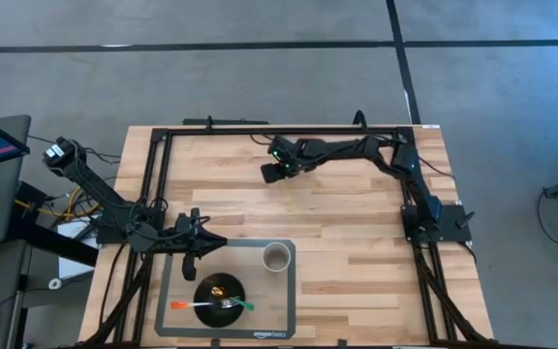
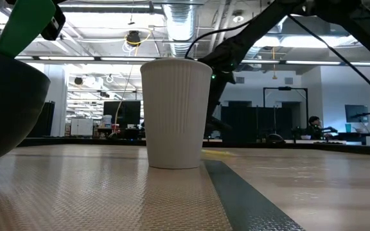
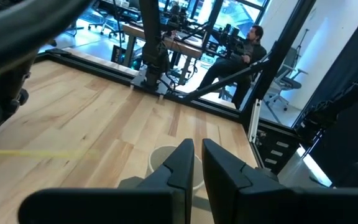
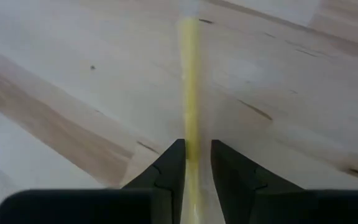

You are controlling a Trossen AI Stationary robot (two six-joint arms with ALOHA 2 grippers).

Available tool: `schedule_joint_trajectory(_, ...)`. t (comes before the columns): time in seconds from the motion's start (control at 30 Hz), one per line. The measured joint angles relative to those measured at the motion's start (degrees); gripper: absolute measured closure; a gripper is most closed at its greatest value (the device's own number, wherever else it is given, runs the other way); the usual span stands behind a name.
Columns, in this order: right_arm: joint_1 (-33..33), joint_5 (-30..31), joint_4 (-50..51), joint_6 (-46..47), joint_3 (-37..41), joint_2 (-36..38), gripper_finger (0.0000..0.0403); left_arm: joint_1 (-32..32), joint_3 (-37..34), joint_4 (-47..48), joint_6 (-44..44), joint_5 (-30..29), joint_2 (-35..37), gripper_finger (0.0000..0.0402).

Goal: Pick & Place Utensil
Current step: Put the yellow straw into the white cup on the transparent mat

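A thin yellow utensil (image 4: 190, 74) lies on the bare wood at the table's far middle; it also shows as a yellow line in the left wrist view (image 3: 30, 151). My right gripper (image 1: 270, 176) is down over it, its fingers on either side (image 4: 197, 155). A grey mat (image 1: 260, 325) at the near left carries a white ribbed cup (image 1: 277, 257) and a black bowl (image 1: 219, 289). A green-handled fork and an orange-handled utensil (image 1: 211, 305) lie across the bowl. My left gripper (image 1: 219, 242) is shut and empty at the mat's far left corner, pointing toward the cup (image 3: 163, 158). My right gripper has the yellow utensil's long handle (image 4: 191, 134) between its two fingers, one on each long side. The fingers come from above and slant down at the table. The utensil runs on ahead of the fingertips close along the wood.
Black frame rails (image 1: 158, 184) run along the table's left, far and right sides. In the low view the cup (image 2: 175, 112) stands upright on the mat beside the bowl's wall (image 2: 5, 109). Bare wood (image 1: 356, 262) lies between the mat and the right arm's base.
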State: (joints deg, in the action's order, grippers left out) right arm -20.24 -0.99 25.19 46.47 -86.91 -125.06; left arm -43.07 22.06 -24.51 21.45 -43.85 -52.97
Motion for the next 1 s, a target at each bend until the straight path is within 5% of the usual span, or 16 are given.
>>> schedule_joint_trajectory(0.7, 3.91, -0.32, 1.32, -18.37, -0.05, -0.29, 0.0389, 0.0, 0.0, 0.0, 0.0, 0.3, 0.0, 0.0369)
schedule_joint_trajectory(1.0, 9.26, -0.75, 2.2, -21.6, 0.19, 10.46, 0.0397, 0.0, 0.0, 0.0, 0.0, 0.3, 0.0, 0.0369)
